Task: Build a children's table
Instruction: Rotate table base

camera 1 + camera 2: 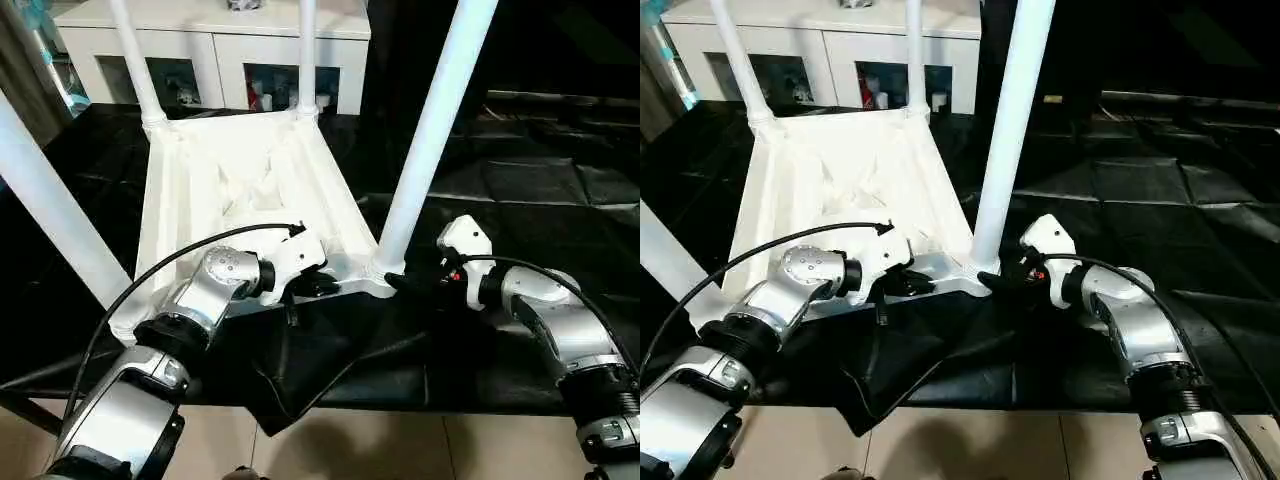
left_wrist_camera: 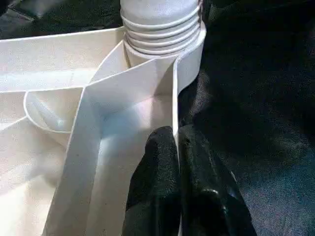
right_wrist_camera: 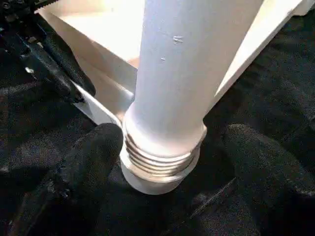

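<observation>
The small all-white plastic children's table [image 1: 250, 180] lies upside down at frame centre on the black-draped counter [image 1: 560, 200]. The left hand [image 2: 176, 147] pinches its rim wall; the right hand [image 3: 167, 162], spread wide, flanks the near leg's threaded base.

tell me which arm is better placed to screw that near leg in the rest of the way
Right. Its open pincer already straddles the leg at the threaded base, where threads show above the socket. The left pincer is shut on the table's rim, so it likely steadies the table.
</observation>
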